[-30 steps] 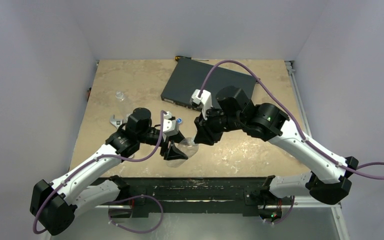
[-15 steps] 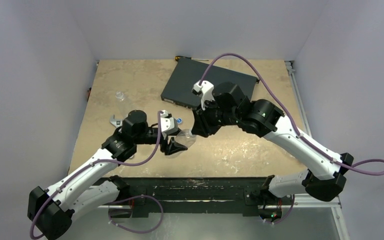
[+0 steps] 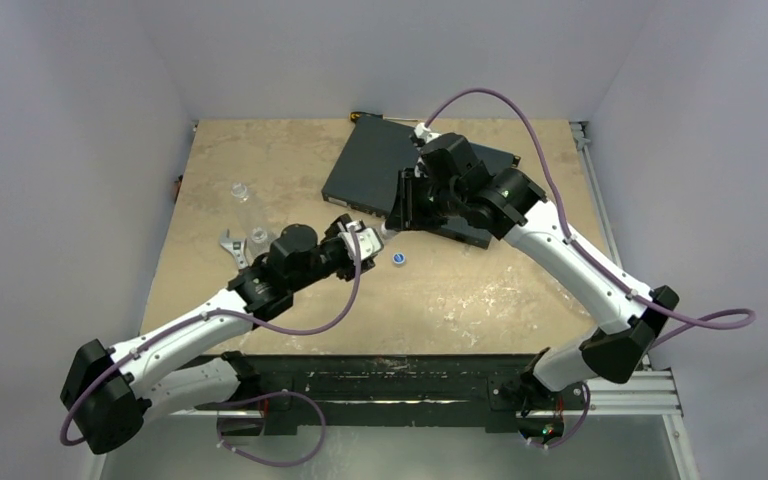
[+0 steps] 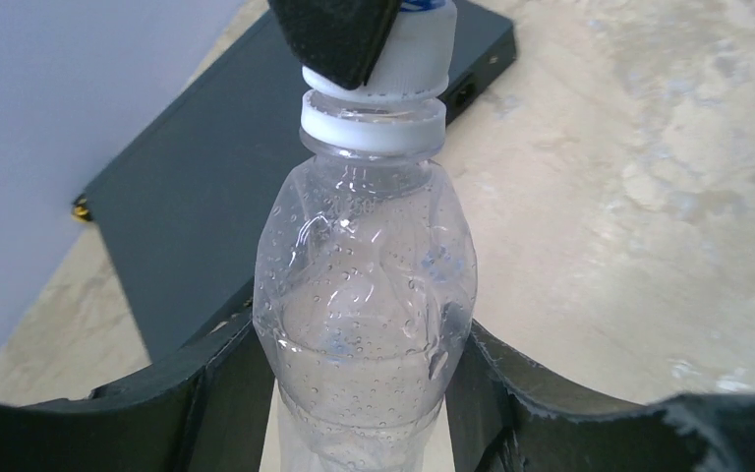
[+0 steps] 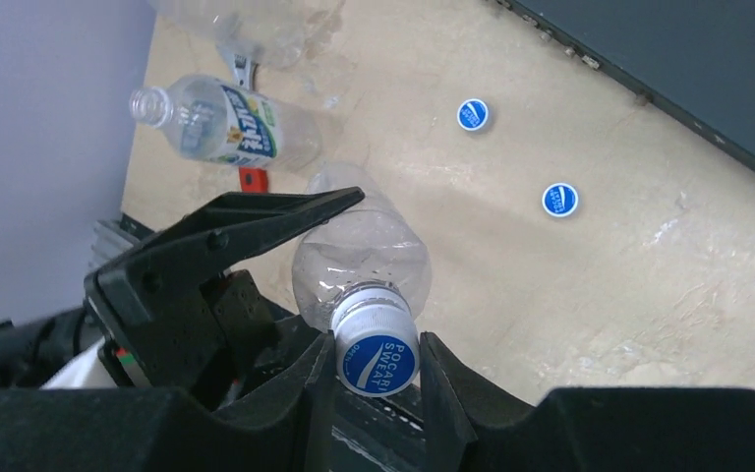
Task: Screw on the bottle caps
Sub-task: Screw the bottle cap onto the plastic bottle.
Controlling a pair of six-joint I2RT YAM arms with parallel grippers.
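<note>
I've got my left tool clamped round the clear bottle and my right tool pinching a cap on its neck, so by my reckoning one is mid-screwing, with two loose caps and an open labelled bottle waiting on the surface.

Pale lilac walls enclose a beige marbled tabletop

A robotics lab test cell. A beige stone-patterned table is boxed in on its left, far and right sides by plain pale lilac wall panels. Two white-and-black jointed robot arms, left and right, are bolted to a black mounting bar at the near edge. They trail purple cables. A bare metal frame rail runs along the right.
</note>
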